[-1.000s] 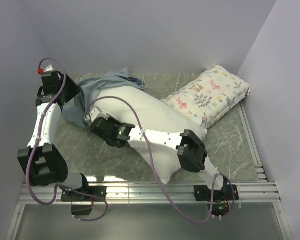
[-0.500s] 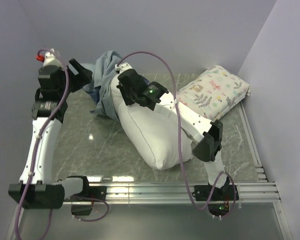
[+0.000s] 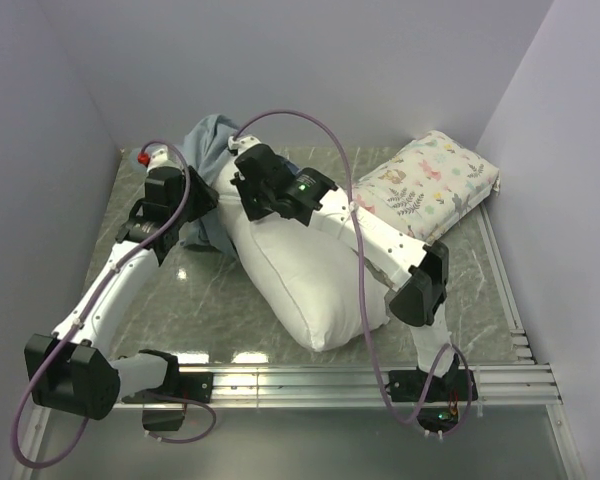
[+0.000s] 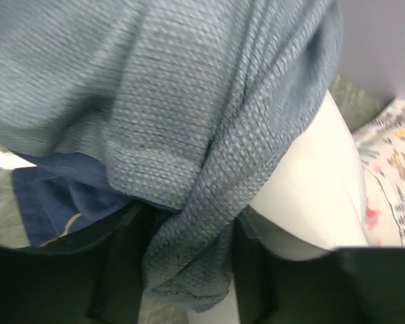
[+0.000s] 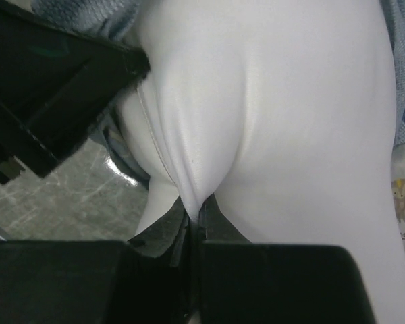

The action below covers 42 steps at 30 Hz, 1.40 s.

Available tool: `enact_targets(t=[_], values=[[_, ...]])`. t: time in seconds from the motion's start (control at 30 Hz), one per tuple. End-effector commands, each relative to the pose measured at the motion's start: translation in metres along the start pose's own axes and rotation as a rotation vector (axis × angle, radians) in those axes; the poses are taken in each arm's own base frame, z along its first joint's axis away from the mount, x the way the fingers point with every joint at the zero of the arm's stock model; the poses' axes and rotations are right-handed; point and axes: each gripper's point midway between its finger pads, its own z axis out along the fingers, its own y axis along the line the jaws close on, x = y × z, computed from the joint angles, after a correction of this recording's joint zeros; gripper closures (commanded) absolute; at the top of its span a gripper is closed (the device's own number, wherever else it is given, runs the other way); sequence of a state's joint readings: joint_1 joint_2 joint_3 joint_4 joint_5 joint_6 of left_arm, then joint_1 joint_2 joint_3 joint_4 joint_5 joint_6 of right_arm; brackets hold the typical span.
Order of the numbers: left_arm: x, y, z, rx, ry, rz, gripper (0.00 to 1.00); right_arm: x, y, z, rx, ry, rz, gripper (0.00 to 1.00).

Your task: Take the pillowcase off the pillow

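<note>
A floral-print cream pillow (image 3: 425,185) is lying at 2 o'clock on the green marble-pattern table (image 3: 170,290), angled towards the corner. An aluminium rail (image 3: 300,380) is running along the 6 o'clock edge.

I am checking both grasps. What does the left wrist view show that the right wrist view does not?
Only the left wrist view shows the left gripper closing on a bunched fold of the pillowcase. Only the right wrist view shows the right gripper pinching the pillow. Both show the pillowcase, the pillow and a bit of the floral pillow.
</note>
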<state>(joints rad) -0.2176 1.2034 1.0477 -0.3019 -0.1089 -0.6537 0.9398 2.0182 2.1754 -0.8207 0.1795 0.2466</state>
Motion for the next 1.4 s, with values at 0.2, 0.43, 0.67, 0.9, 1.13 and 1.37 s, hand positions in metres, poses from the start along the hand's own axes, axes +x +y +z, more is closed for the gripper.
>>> enact_targets(t=[0.2, 0.43, 0.67, 0.9, 1.13, 1.37], values=[[-0.066, 0.057, -0.012, -0.279, -0.255, -0.102, 0.8, -0.064, 0.002, -0.113, -0.116, -0.286, 0.076, 1.0], [-0.113, 0.108, 0.001, -0.347, -0.305, -0.201, 0.98, -0.049, 0.003, -0.151, -0.198, -0.304, 0.066, 1.0], [-0.134, 0.13, 0.037, -0.396, -0.277, -0.213, 1.0, -0.03, -0.005, -0.187, -0.23, -0.324, 0.067, 1.0], [-0.123, 0.148, 0.073, -0.396, -0.199, -0.23, 0.99, -0.032, -0.021, -0.203, -0.179, -0.363, 0.081, 1.0], [-0.111, 0.176, 0.069, -0.492, -0.169, -0.239, 1.0, -0.077, -0.054, -0.23, -0.055, -0.51, 0.187, 1.0], [-0.155, 0.194, 0.03, -0.479, -0.26, -0.303, 1.0, -0.109, -0.09, -0.265, 0.042, -0.648, 0.265, 1.0]])
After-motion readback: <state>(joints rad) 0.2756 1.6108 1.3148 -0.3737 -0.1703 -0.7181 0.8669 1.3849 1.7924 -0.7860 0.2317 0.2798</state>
